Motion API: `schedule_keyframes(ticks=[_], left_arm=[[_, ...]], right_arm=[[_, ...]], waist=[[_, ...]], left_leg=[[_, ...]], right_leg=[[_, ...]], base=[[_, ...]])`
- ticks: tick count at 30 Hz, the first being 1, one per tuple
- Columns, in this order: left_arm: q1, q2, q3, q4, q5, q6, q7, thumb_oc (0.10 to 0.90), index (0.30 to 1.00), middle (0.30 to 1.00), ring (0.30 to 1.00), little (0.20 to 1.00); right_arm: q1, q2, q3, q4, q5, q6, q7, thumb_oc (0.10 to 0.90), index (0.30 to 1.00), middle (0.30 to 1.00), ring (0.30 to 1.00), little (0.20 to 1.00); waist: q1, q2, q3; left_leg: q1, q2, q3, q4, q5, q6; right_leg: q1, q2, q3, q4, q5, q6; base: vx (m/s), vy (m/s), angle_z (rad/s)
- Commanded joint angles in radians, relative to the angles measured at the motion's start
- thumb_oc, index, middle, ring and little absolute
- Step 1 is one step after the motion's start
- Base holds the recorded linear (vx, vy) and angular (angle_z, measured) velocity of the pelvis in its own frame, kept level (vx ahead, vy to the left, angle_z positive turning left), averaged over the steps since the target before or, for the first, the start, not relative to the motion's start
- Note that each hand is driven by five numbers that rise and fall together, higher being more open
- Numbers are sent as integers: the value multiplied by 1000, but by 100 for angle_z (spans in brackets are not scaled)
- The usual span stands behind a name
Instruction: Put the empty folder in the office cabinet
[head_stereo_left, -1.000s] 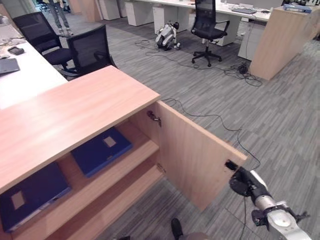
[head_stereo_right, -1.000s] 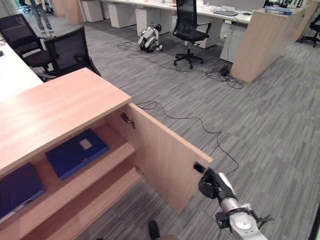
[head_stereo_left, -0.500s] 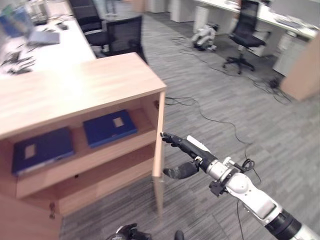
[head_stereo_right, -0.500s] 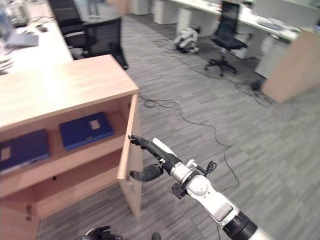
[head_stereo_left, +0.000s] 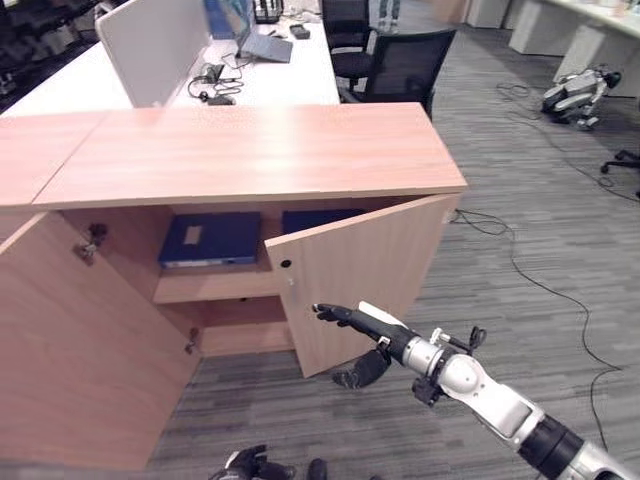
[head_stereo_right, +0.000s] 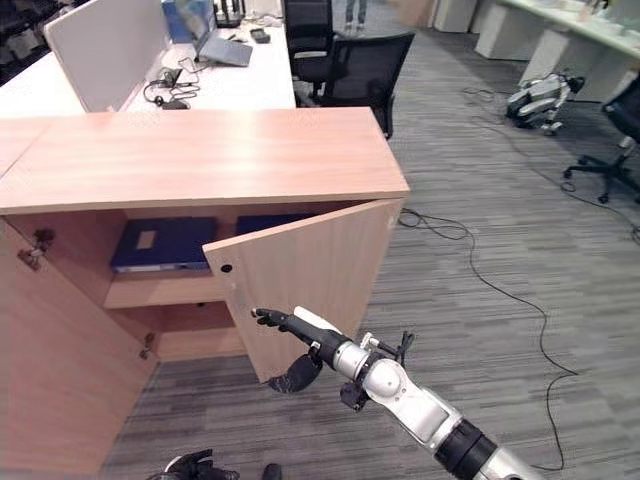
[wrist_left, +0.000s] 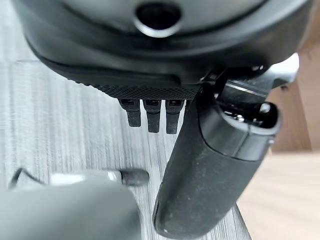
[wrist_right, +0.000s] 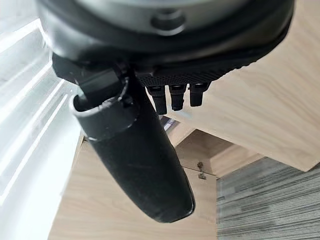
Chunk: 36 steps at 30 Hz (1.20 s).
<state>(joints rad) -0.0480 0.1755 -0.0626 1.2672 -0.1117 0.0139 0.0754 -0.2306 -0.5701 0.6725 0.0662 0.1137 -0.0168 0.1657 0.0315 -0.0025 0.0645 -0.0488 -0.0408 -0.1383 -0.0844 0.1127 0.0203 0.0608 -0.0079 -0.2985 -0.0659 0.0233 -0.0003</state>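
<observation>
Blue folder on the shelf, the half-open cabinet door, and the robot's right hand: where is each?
Blue folder (head_stereo_left: 210, 238), left eye view: its cover.
Cabinet door (head_stereo_left: 365, 270), left eye view: middle of the outer face.
Right hand (head_stereo_right: 300, 326), right eye view: the outstretched fingers.

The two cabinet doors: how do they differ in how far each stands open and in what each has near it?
The left door is swung wide, showing its inner face with a latch fitting; the right door is partly closed, covering part of the second blue folder but not the first blue folder. The right hand, fingers straight, is at the right door's front. Both are light wood.
</observation>
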Motion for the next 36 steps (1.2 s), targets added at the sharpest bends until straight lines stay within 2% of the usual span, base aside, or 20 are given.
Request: schedule_keyframes(ticks=[1,3,4,8,10,13,14,17,18,19,21,22,23,24,25,26,31,32,35,36], left_arm=[[28,20,7,54,-20,-10,-7,800,900,900,900,900],[39,13,17,47,-46,-14,-22,800,900,900,900,900],[46,8,22,30,-80,-19,-38,800,900,900,900,900],[46,-2,23,-35,-215,-29,-59,800,900,900,900,900],[44,-2,22,-52,-256,-31,-62,800,900,900,900,900],[38,-15,25,-94,-404,-39,-63,800,900,900,900,900],[124,28,76,-122,-448,-6,-110,800,900,900,900,900],[107,67,142,-9,-447,-20,-112,800,900,900,900,900],[78,118,127,19,-294,-78,-63,800,900,900,900,900],[77,98,182,26,-429,-25,-101,800,900,900,900,900],[66,99,184,10,-447,-43,-89,800,900,900,900,900],[40,95,186,-1,-481,-54,-77,800,900,900,900,900],[37,94,184,-1,-481,-54,-77,800,900,900,900,900],[23,89,191,-32,-505,-61,-67,800,900,900,900,900],[24,89,191,-33,-505,-60,-67,800,900,900,900,900],[37,94,200,-105,-529,-69,-59,800,900,900,900,900],[72,117,230,-175,-539,-82,-48,800,900,900,900,900],[78,155,257,-234,-541,-99,-35,800,900,900,900,900],[73,167,257,-254,-534,-107,-23,800,900,900,900,900],[59,183,257,-293,-529,-116,-8,800,900,900,900,900]], right_arm=[[-5,41,-54,-20,-89,-52,-17,800,900,900,900,900],[33,25,-64,42,-163,-38,-15,800,900,900,900,900],[55,10,-74,129,-257,-22,-21,800,900,900,900,900],[93,20,-107,302,-358,22,-46,800,900,900,900,900],[102,34,-118,358,-355,32,-62,800,900,900,900,900],[118,128,-164,647,-313,71,-121,800,900,900,900,900],[130,119,-202,698,-299,74,-129,800,900,900,900,900],[114,184,-226,867,-272,74,-151,800,900,900,900,900],[119,220,-223,954,-261,68,-161,800,900,900,900,900],[122,232,-236,1000,-241,64,-176,800,900,900,900,900],[122,243,-247,1062,-236,69,-177,800,900,900,900,900],[115,241,-265,1107,-226,72,-182,800,900,900,900,900],[113,241,-268,1108,-226,71,-182,800,900,900,900,900],[116,242,-291,1160,-212,77,-192,800,900,900,900,900],[115,242,-291,1162,-212,76,-192,800,900,900,900,900],[121,235,-337,1212,-187,80,-206,800,900,900,900,900],[127,229,-361,1249,-189,78,-204,800,900,900,900,900],[135,212,-384,1278,-199,80,-212,800,900,900,900,900],[137,202,-404,1289,-192,82,-218,800,900,900,900,900],[147,174,-446,1300,-178,83,-228,800,900,900,900,900]], waist=[[39,-35,-31],[51,-31,-31],[59,-28,-31],[77,-23,-26],[81,-21,-23],[102,-17,-17],[126,-3,-11],[142,3,-10],[148,-1,-5],[164,-2,19],[174,1,36],[173,4,60],[172,6,63],[161,10,66],[164,10,65],[151,30,58],[154,45,49],[158,54,48],[155,59,51],[146,71,58]], left_leg=[[57,-39,41,-3,-128,-18],[53,-40,24,-3,-126,-21],[50,-39,6,-3,-123,-24],[37,-39,-33,-3,-111,-33],[32,-39,-48,-3,-107,-36],[24,-40,-96,-3,-96,-50],[24,-39,-109,-3,-92,-54],[16,-36,-139,-2,-82,-66],[21,-31,-139,-1,-85,-73],[12,-25,-145,14,-83,-84],[-14,-29,-150,43,-80,-92],[-64,-11,-78,98,-97,-116],[-80,-19,-78,107,-79,-110],[-100,53,126,137,-102,-111],[-102,54,129,140,-105,-111],[-90,125,258,148,-105,-118],[-68,159,195,132,-98,-137],[-74,211,109,103,-59,-157],[-80,234,89,87,-36,-163],[-88,269,83,52,-15,-171]], right_leg=[[-47,-48,66,-7,-39,84],[-40,-48,46,-10,-46,81],[-34,-48,31,-14,-52,79],[-29,-46,-7,-17,-64,73],[-27,-46,-21,-18,-68,70],[-14,-43,-69,-21,-83,61],[-9,-42,-81,-21,-88,59],[-9,-38,-106,-21,-96,53],[-4,-33,-106,-21,-103,47],[2,-29,-118,-21,-111,43],[1,-32,-133,-21,-114,41],[4,-39,-155,-21,-138,43],[-6,-46,-168,-21,-118,43],[5,-61,-205,-21,-132,53],[4,-61,-202,-21,-132,53],[13,-76,-241,-21,-129,47],[28,-82,-231,-21,-134,42],[35,-82,-222,-21,-150,39],[36,-84,-229,-21,-154,41],[41,-91,-244,-19,-156,49]], base=[[1,-58,47],[11,-81,37],[10,-72,42],[10,-81,34],[8,-75,20],[21,-117,45],[-4,-104,58],[10,-96,41],[-8,-173,54],[-13,-148,33],[-82,-120,20],[-156,-45,34],[-107,-28,109],[-64,38,129],[-12,33,181],[-13,54,117],[56,81,47],[37,91,-7],[19,113,-2],[29,201,27]])
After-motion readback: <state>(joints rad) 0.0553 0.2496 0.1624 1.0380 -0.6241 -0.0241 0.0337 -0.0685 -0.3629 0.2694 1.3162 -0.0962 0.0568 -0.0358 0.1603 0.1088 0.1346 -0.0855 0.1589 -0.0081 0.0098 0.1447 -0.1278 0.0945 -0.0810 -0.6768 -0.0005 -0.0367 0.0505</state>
